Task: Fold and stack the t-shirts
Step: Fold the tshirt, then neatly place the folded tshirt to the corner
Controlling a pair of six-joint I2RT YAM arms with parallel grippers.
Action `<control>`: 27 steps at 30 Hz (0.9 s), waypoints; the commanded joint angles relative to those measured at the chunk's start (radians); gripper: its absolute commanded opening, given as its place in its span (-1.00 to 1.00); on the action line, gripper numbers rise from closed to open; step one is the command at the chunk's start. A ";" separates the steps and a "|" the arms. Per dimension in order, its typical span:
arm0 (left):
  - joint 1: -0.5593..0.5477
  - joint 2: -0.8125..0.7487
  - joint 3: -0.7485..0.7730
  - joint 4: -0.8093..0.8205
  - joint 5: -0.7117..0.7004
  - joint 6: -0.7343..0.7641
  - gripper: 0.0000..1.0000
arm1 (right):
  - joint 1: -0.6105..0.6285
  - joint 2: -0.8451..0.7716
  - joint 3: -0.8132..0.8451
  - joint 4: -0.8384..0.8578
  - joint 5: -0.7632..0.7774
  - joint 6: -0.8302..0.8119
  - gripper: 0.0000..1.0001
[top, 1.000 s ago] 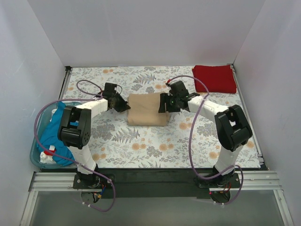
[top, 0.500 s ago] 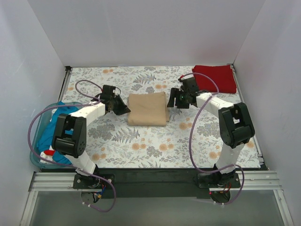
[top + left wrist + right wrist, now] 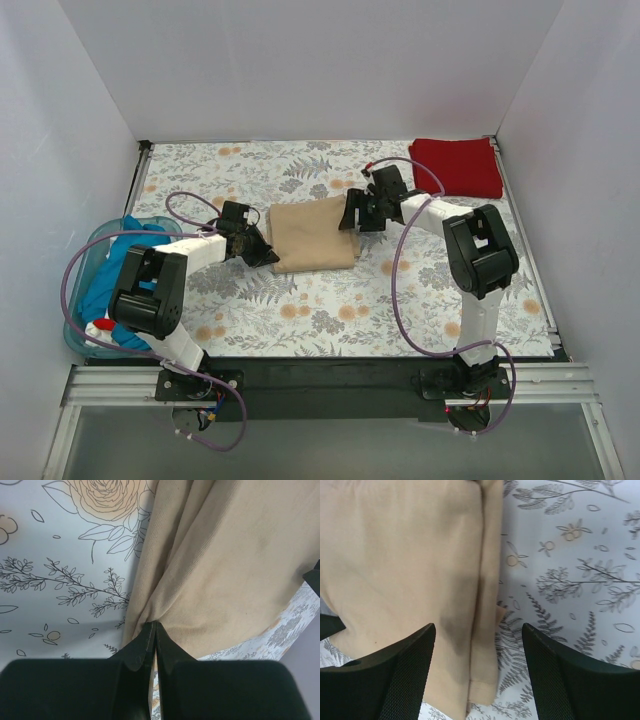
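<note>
- The surface [image 3: 300,310] is covered by a grey cloth printed with orange flowers and grey leaves. It is closed in by plain white walls [image 3: 320,70] at the far side, at the left and at the right.
- The left jaws, at the end of the left arm [image 3: 195,246], are shut on nothing at the near left edge of the tan t-shirt [image 3: 313,234]. In the left wrist view a fold of the tan t-shirt [image 3: 235,565] lies at the two closed black tips, and the cloth is drawn into creases towards them.
- The right jaws, at the end of the right arm [image 3: 432,212], are held apart over the far right edge of the same shirt. In the right wrist view the layered edge runs between the two black fingers [image 3: 395,680], and nothing is gripped by them. Whether the cloth is touched cannot be told.
- The tan t-shirt is folded into a rectangle and lies flat between the two pairs of jaws, near the middle of the surface.
- The dark red t-shirt [image 3: 455,166], also folded, lies beyond the right jaws and to their right, apart from them, in the far right corner.
- The teal t-shirt [image 3: 112,270] is seen crumpled in a light blue tub [image 3: 70,325], well to the left of the left jaws, at the left edge of the surface.
- Purple cables [image 3: 405,300] are looped along both arms.
</note>
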 commanded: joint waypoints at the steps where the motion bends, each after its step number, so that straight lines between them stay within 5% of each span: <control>1: -0.004 -0.004 -0.027 -0.035 -0.061 0.009 -1.00 | 0.039 0.032 0.010 0.011 -0.028 0.025 0.53; 4: -0.004 -0.004 -0.022 -0.037 -0.053 0.009 -1.00 | 0.057 0.041 -0.015 0.022 -0.041 0.071 0.45; 8: -0.004 -0.001 -0.019 -0.031 -0.026 0.001 -1.00 | 0.074 0.070 -0.018 0.024 -0.045 0.125 0.10; 9: -0.004 -0.003 -0.016 -0.028 -0.023 0.000 -1.00 | 0.077 0.073 -0.015 0.024 -0.044 0.130 -0.02; 10: -0.004 -0.006 -0.010 -0.029 -0.018 -0.001 -1.00 | 0.079 0.076 -0.010 0.022 -0.041 0.131 -0.43; 13: -0.004 -0.025 0.027 -0.035 0.006 0.004 -1.00 | 0.080 0.075 -0.002 0.014 -0.009 0.118 -0.97; 27: -0.004 -0.050 0.324 -0.236 0.045 0.099 -1.00 | 0.042 0.092 0.238 -0.283 0.438 -0.165 -0.97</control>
